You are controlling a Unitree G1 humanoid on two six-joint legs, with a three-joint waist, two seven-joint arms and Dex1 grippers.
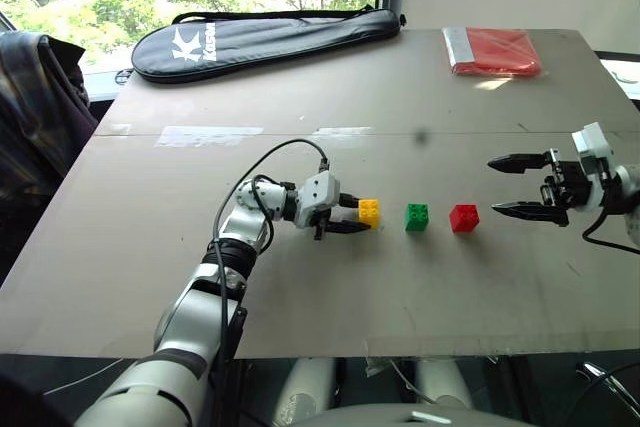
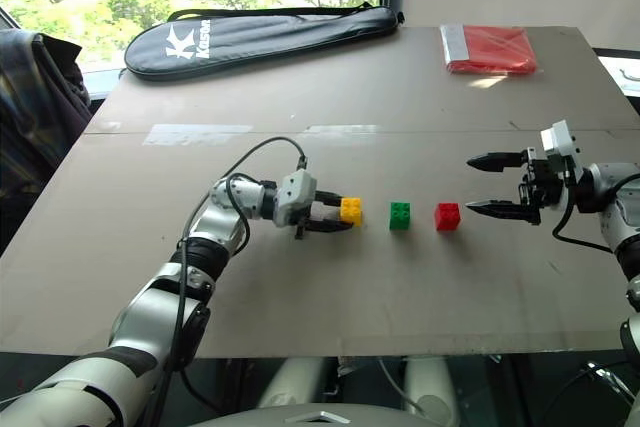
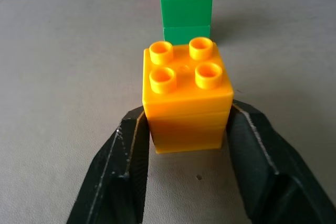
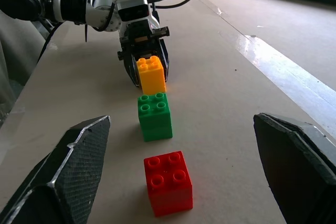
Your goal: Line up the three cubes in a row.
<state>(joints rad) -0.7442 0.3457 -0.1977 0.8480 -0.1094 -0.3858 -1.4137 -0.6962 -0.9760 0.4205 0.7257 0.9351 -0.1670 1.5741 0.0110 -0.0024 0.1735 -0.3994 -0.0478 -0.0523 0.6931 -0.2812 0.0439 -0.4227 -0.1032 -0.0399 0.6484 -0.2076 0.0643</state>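
Left tool (image 1: pixel 352 217) fingers flanking yellow cube (image 1: pixel 369 212), green cube (image 1: pixel 417 217), red cube (image 1: pixel 464 218)

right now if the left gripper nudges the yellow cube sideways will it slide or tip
Probably slide: the yellow cube sits flat on the smooth table and looks about as wide as tall. It seems stiff, light plastic, so the left gripper flanking it should not deform it. Glossy sides may slip.

Yellow cube (image 1: pixel 369 212), green cube (image 1: pixel 416 217) and red cube (image 1: pixel 463 218) stand in a row mid-counter (image 1: pixel 300 277). The left hand (image 1: pixel 352 215) brackets the yellow one. The right hand (image 1: pixel 505 186) gapes near the red one.
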